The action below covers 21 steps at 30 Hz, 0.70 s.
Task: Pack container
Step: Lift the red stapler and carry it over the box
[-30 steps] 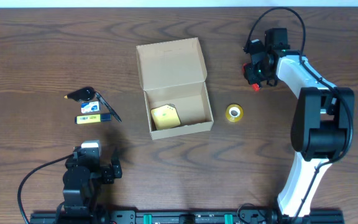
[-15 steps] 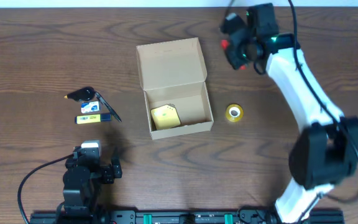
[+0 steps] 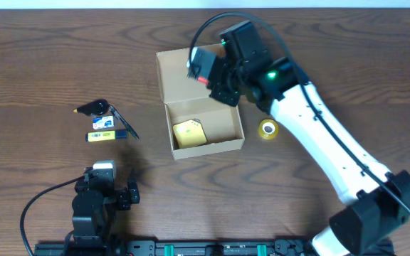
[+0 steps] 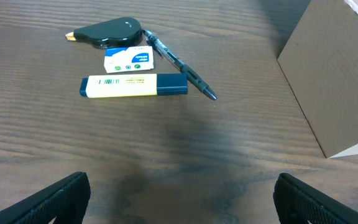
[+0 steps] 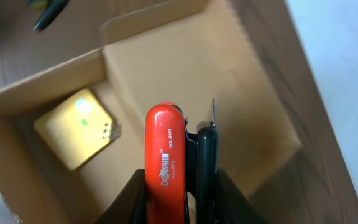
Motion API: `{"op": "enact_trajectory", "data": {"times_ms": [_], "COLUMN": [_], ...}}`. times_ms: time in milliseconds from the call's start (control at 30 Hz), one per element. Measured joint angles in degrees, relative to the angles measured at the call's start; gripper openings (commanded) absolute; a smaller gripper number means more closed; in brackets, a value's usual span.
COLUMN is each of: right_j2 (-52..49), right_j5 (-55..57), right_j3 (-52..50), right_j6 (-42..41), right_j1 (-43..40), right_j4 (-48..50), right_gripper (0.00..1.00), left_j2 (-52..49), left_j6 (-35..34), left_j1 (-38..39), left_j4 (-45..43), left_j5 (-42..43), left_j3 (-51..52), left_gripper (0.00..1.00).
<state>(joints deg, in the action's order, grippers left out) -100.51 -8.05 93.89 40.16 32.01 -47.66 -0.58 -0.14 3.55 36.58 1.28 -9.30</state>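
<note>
- Left pincer [image 4: 182, 196] is nearest me: released, holding nothing.
- Container [image 3: 210, 148] sits mid bench [image 3: 48, 57], flap up. It looks light and thin-walled and would likely slide, so I'd take the flap's free edge.
- Right pincer [image 5: 176, 199] is over it, clenched on red stapler [image 5: 165, 155].

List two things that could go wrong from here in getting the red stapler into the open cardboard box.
1. The red stapler in the right gripper hangs over the raised flap of the container, not over its compartment. Released here, it might strike the flap or slide off outside.
2. The yellow pad lies in the compartment. The stapler could land on it and sit tilted, possibly hindering the flap from closing.
</note>
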Motion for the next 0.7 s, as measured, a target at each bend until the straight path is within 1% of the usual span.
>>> {"op": "enact_trajectory", "data": {"times_ms": [233, 467, 700], "right_j2": [-7.1, -13.2, -15.5], "right_j5": [-3.8, -4.3, -6.5], "right_j3": [-0.3, -0.6, -0.7], "right_j6": [11.4, 16.4, 20.3], "right_j1": [2.4, 2.8, 4.3], "right_j4": [-2.8, -2.9, -1.9], "right_gripper": [0.01, 0.01, 0.01], "left_j2": [0.0, 0.0, 0.0], "left_j6": [0.0, 0.0, 0.0], "left_j1": [0.0, 0.0, 0.0], "left_j4": [0.0, 0.0, 0.0], "left_j5": [0.0, 0.0, 0.0], "left_j3": [0.0, 0.0, 0.0], "left_gripper": [0.95, 0.95, 0.95]}}
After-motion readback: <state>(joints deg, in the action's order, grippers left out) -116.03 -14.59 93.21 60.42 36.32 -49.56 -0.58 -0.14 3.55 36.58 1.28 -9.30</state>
